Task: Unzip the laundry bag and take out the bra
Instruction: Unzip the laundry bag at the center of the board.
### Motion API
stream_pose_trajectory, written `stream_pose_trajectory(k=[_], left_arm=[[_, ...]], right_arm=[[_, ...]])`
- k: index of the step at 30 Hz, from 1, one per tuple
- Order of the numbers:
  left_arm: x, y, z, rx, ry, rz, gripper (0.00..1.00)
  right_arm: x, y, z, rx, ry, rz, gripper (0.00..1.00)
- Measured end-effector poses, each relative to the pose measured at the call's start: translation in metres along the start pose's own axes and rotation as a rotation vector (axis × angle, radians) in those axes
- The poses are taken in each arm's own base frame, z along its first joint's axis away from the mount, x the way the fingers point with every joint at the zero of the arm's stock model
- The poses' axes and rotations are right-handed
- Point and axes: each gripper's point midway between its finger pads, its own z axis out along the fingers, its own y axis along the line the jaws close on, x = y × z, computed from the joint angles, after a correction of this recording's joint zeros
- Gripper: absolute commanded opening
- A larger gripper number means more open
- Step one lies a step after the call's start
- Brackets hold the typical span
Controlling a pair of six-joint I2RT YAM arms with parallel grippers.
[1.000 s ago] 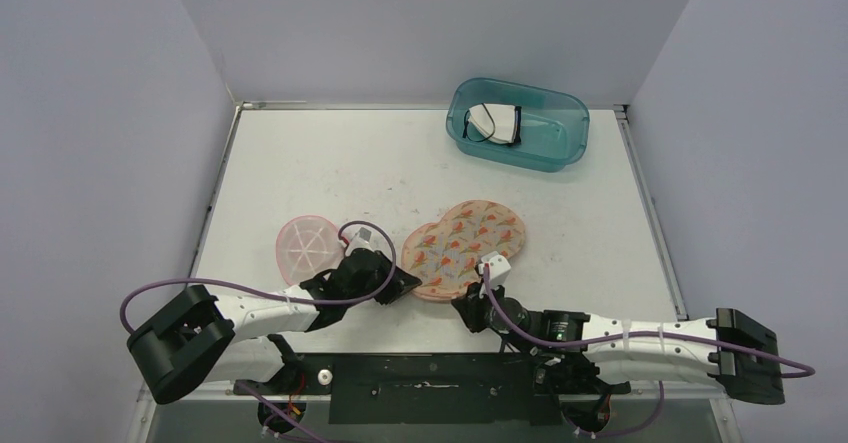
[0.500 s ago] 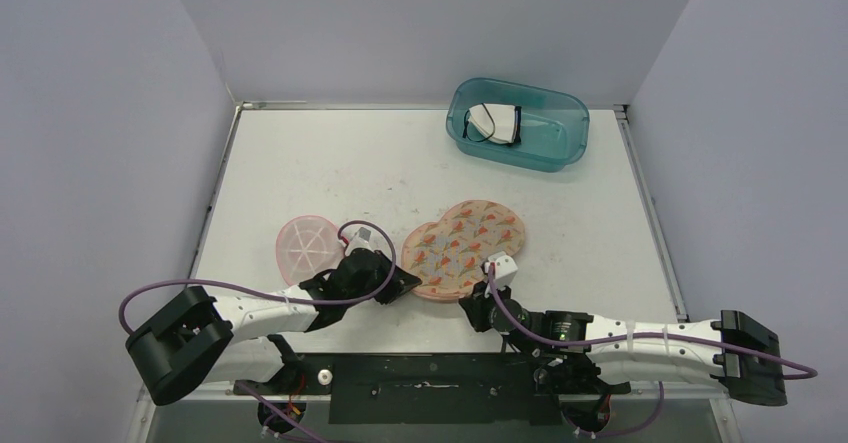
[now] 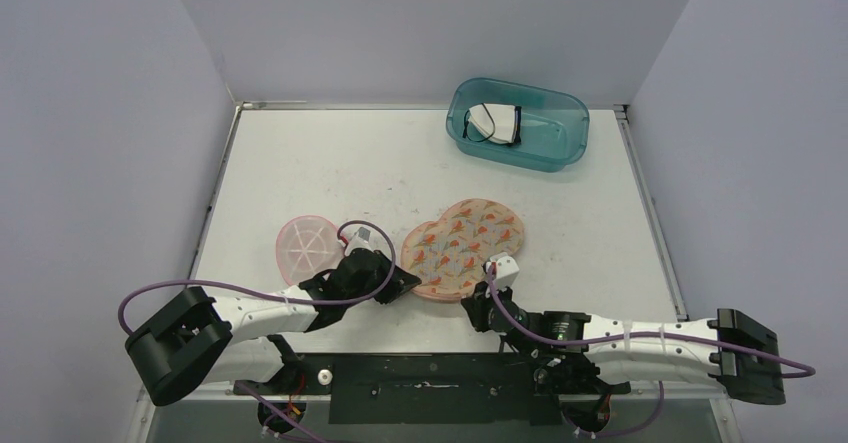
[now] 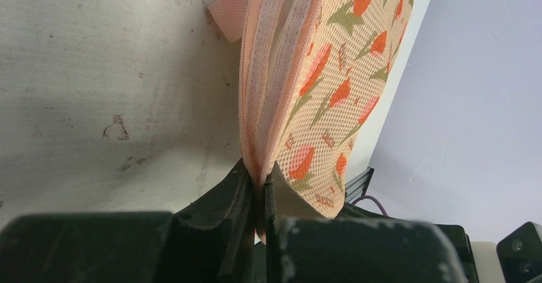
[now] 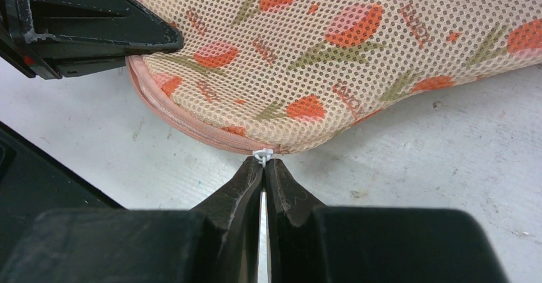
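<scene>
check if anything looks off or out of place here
Nothing looks spilled or damaged. The left claw pinches the edge of the laundry bag, the right claw is shut on the white zipper pull, and the table only shows dark scuff marks.

Top camera high behind, looking down on whole table (image 3: pixel 330 163); both wrist cameras low, close in, sharing the laundry bag (image 3: pixel 462 243) near rim.
</scene>
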Motion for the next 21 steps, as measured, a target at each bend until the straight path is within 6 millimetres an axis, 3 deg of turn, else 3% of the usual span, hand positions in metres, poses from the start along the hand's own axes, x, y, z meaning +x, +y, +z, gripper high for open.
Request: stream_pose_trajectory(k=[1, 3, 8, 11, 15, 21], left_arm=[[0.000, 0.000, 0.000, 0.000, 0.000, 0.000, 0.00], [0.000, 0.000, 0.000, 0.001, -0.001, 0.000, 0.00], [-0.002, 0.001, 0.000, -0.004, -0.010, 0.001, 0.00], [-0.001, 0.001, 0.000, -0.004, -0.014, 0.003, 0.00], [-0.003, 0.001, 0.001, -0.005, -0.028, -0.001, 0.00], [-0.010, 0.001, -0.003, 0.012, -0.090, -0.057, 0.00]], right_arm=[[0.000, 0.000, 0.000, 0.001, 0.001, 0.000, 0.06], [0.001, 0.000, 0.000, -0.005, 0.000, 0.002, 0.15], [0.006, 0.002, -0.001, -0.039, 0.006, 0.007, 0.65], [0.001, 0.009, -0.004, -0.072, -0.005, 0.034, 0.83], [-0.013, 0.020, -0.011, -0.127, -0.044, 0.103, 0.94], [-0.040, 0.022, -0.017, -0.139, -0.121, 0.277, 0.96]])
